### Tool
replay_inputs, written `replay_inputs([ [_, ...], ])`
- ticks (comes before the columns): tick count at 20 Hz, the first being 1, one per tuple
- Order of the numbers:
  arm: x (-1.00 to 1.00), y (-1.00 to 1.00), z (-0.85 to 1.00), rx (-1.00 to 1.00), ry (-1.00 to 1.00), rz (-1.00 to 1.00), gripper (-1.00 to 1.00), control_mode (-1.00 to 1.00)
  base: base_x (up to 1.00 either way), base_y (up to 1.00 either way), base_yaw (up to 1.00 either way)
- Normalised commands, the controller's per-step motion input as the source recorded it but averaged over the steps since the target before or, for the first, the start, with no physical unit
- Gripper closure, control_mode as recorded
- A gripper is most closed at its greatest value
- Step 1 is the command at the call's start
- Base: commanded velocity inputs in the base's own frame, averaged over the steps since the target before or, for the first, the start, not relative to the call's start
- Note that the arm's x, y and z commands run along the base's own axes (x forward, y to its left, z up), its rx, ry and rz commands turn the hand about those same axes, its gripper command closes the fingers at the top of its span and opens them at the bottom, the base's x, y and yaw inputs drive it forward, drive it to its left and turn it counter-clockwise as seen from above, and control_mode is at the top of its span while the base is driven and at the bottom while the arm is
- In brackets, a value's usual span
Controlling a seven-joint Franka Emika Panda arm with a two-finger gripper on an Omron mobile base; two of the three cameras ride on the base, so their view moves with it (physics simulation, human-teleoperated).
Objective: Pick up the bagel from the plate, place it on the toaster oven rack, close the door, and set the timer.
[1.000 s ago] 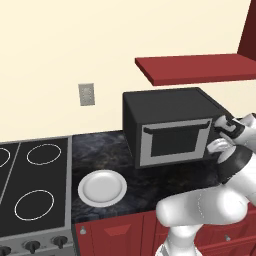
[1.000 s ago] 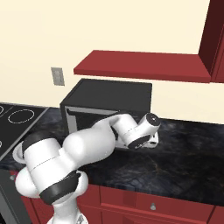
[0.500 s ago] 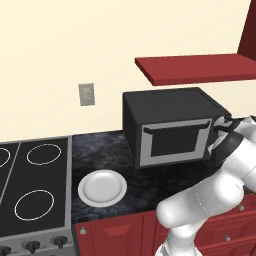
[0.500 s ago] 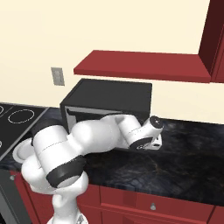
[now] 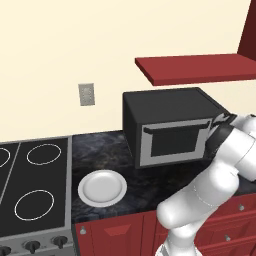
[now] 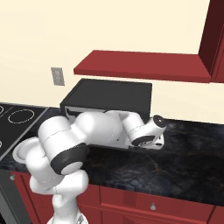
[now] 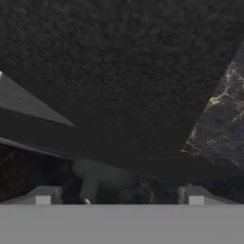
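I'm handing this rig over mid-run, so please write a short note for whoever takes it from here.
Gripper: open, holding nothing, at the right end of the black boxy toaster oven.
Round white plate: on the dark marble counter, left of the oven and in front of it, with no bagel on it.
Grey framed door with dark window: shut.
Done: the bagel is off the plate, presumably inside the oven, and the door is closed.
Left: set the timer.

One plate (image 5: 102, 188), one toaster oven (image 5: 170, 127), three stove knobs (image 5: 32, 246).
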Motion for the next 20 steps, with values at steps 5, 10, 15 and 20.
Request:
replay_inputs([
  [5, 0.00, 0.00, -0.11, 0.00, 0.00, 0.00, -1.00, -1.00, 0.00, 0.00, 0.00],
  [10, 0.02, 0.00, -0.07, 0.00, 0.00, 0.00, -1.00, -1.00, 0.00, 0.00, 0.00],
  [15, 0.11, 0.00, 0.00, 0.02, 0.00, 0.00, 1.00, -1.00, 0.00, 0.00, 0.00],
  [20, 0.09, -0.02, 0.00, 0.09, 0.00, 0.00, 1.00, -1.00, 0.00, 0.00, 0.00],
])
